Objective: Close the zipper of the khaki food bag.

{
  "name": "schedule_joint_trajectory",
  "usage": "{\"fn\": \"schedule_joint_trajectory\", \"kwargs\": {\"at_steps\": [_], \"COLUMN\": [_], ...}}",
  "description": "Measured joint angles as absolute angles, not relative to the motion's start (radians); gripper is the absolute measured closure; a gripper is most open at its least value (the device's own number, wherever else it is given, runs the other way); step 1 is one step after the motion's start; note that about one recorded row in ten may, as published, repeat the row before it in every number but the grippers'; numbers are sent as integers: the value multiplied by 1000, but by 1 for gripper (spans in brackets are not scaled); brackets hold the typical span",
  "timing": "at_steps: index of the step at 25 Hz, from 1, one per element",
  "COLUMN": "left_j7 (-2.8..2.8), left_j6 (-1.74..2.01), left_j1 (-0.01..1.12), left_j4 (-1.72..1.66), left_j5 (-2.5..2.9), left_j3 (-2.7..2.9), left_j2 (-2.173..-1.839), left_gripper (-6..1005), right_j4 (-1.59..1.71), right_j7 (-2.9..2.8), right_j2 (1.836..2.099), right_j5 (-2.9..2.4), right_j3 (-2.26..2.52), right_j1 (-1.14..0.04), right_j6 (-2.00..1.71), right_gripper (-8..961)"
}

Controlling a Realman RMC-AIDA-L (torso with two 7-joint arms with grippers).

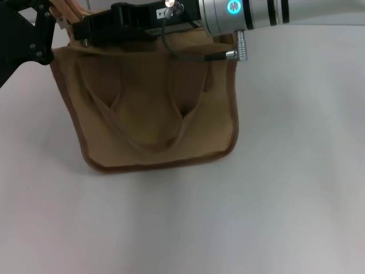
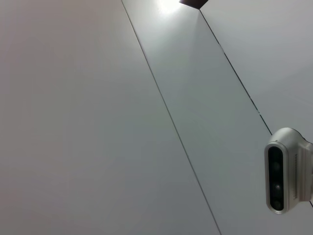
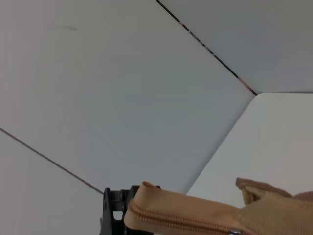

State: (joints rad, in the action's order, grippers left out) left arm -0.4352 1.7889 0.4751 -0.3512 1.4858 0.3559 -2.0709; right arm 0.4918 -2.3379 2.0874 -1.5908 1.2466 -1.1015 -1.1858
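The bag (image 1: pixel 154 120) stands on the white surface (image 1: pixel 274 200) near its far edge, left of centre, its front face with the one looped handle and brown trim turned toward the robot. The right arm reaches in from the far right corner and lies across the bag's top, so the right gripper (image 1: pixel 85 28) sits over the top's left end. The left gripper (image 1: pixel 40 34) is at the far left corner, just beside that same end of the bag. Whether either set of jaws is spread or pinching anything cannot be told. In the right wrist view the zipper (image 3: pixel 181 221) runs along the bag's tan top edge, its teeth meshed along the visible stretch, with a small silver bit (image 3: pixel 235 231) at the picture's lower border.
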Motion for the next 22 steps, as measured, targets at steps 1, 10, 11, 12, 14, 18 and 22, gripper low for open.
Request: {"fn": "schedule_joint_trajectory", "kwargs": {"at_steps": [1, 10, 11, 12, 14, 18, 22], "left_j7": [-435, -436, -437, -440, -450, -456, -458], "left_j6": [1789, 1791, 1791, 1791, 1790, 1789, 1795], "left_j1": [475, 478, 478, 478, 479, 479, 479], "left_j4": [-351, -351, -351, -351, -351, -351, -351], "left_j5": [1486, 1483, 1483, 1483, 1483, 1483, 1484], "left_j3": [356, 380, 380, 380, 377, 374, 378], "left_j2": [-2071, -2073, -2073, -2073, -2072, -2071, -2071], "left_gripper": [950, 948, 948, 948, 948, 947, 947], "right_j4": [494, 515, 517, 516, 515, 523, 536], "right_j7": [-2334, -2321, -2321, -2320, -2320, -2319, -2319], "right_j2": [2087, 2088, 2089, 2089, 2089, 2089, 2089], "right_j5": [-1591, -1591, -1591, -1591, -1591, -1591, -1591], "right_j3": [1248, 1267, 1271, 1275, 1285, 1287, 1287], "right_j1": [-1102, -1104, -1104, -1104, -1104, -1100, -1095], "right_j6": [-1185, -1181, -1177, -1172, -1162, -1161, -1162], "right_gripper": [470, 469, 468, 468, 468, 468, 468]}}
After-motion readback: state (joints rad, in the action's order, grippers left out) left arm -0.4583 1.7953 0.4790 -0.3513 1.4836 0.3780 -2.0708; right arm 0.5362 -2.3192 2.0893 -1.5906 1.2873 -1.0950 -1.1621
